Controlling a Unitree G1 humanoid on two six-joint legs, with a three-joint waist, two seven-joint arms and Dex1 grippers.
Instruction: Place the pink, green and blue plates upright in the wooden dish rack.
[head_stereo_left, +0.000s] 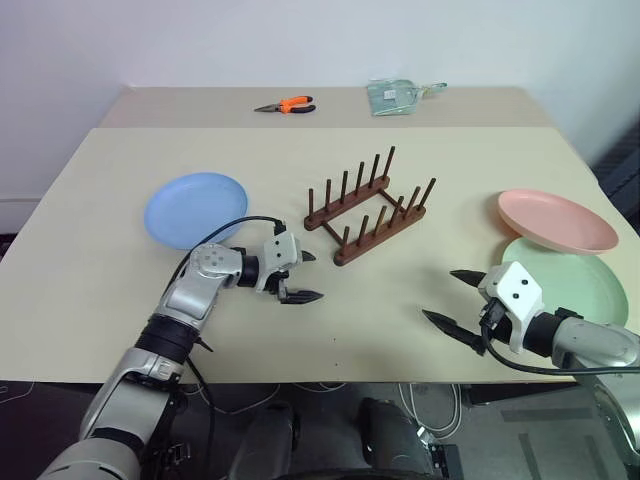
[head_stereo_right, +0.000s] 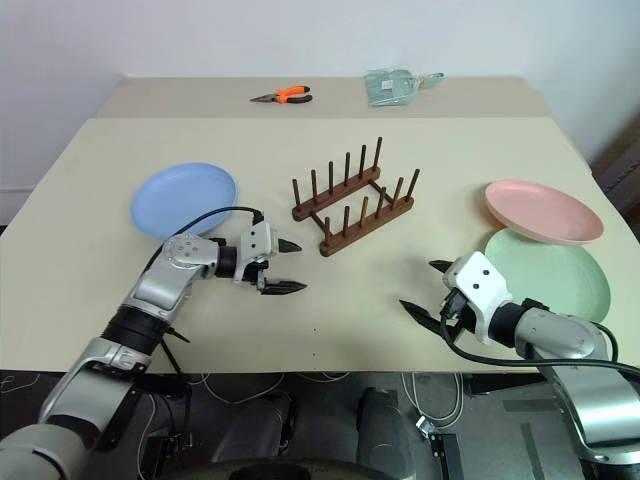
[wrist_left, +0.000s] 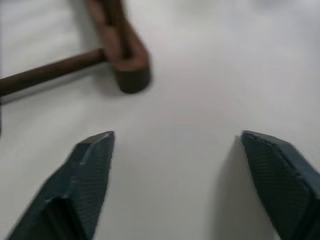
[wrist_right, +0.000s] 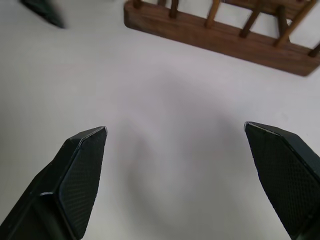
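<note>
While the rack (head_stereo_left: 370, 206) is seen empty at frame centre, blue plate (head_stereo_left: 195, 209) is laid left, pink plate (head_stereo_left: 556, 220) overlapping green plate (head_stereo_left: 570, 282) at right; left gripper (head_stereo_left: 303, 276) and right gripper (head_stereo_left: 455, 299) are spread open, nothing held.

No readable text, labels, brands, numbers or signs anywhere. Checked plates, rack, pliers, packet at the far edge of the table: nothing legible.
</note>
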